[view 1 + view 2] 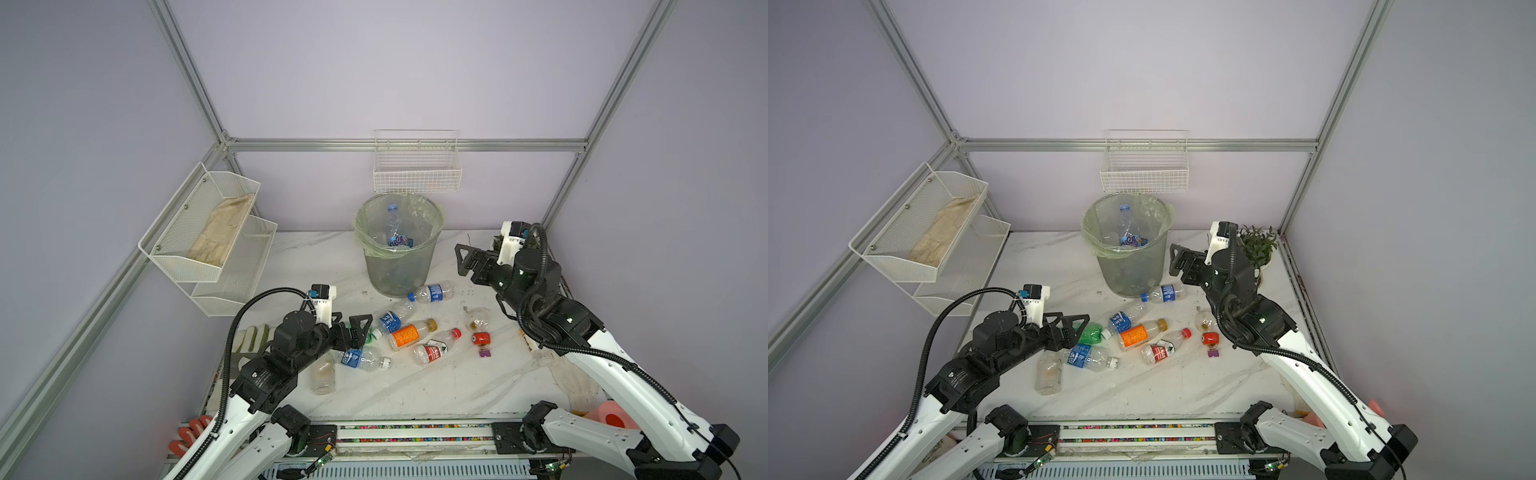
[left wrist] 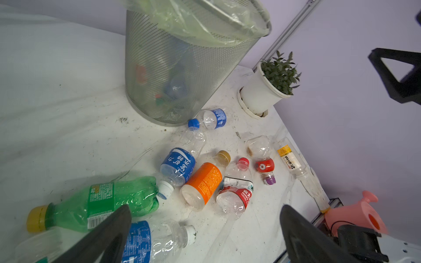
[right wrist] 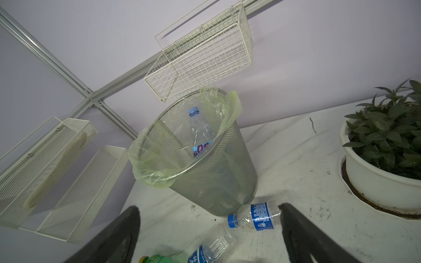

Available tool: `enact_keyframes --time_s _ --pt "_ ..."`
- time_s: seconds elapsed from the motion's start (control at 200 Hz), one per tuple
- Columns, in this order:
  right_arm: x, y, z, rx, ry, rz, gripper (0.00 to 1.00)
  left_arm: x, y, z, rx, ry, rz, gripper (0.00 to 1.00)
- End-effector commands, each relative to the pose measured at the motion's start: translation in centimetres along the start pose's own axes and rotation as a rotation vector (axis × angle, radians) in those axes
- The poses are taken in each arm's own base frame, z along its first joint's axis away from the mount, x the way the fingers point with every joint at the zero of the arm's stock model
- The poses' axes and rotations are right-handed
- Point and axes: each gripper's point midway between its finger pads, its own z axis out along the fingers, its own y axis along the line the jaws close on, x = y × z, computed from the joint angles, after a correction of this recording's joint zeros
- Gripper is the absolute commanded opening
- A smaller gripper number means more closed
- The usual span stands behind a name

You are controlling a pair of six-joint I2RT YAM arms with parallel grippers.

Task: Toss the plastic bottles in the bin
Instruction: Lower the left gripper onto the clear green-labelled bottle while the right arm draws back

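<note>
left claw (image 1: 362, 332), low left in both top views, gapes empty above plastic bottles (image 1: 409, 334) strewn across the table (image 1: 436, 386); right claw (image 1: 460, 261), also spread and empty, sits right of the bin (image 1: 399, 270) at centre. left wrist view: green bottle (image 2: 102, 202) lies lower left. right wrist view: blue-capped bottle (image 3: 200, 129) stands inside bin

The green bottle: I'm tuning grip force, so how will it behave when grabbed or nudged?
The green bottle looks empty, so probably light. Its thin wall looks dimpled, so it likely gives under a squeeze. Lying on its side on the smooth table, it may roll when nudged.
</note>
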Motion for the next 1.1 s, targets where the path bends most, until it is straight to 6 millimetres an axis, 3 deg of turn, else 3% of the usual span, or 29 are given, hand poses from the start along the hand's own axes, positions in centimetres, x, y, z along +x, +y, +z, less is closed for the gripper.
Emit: enact_keyframes --time_s 0.0,0.37,0.565,1.095 --pt "0.0 -0.6 -0.8 0.018 -0.005 0.016 0.97 2.6 4.8 0.6 -0.243 0.066 -0.079 1.00" --pt "1.0 -1.5 -1.6 0.026 0.008 0.023 0.98 5.8 10.9 -0.8 -0.512 0.079 -0.199 1.00" --pt "1.5 -1.7 -1.6 0.026 0.020 0.028 0.97 9.0 13.2 -0.8 -0.567 0.129 -0.301 1.00" --pt "2.6 -2.4 -1.5 0.036 0.039 0.052 0.97 14.1 16.1 0.3 -0.618 0.149 -0.441 1.00"
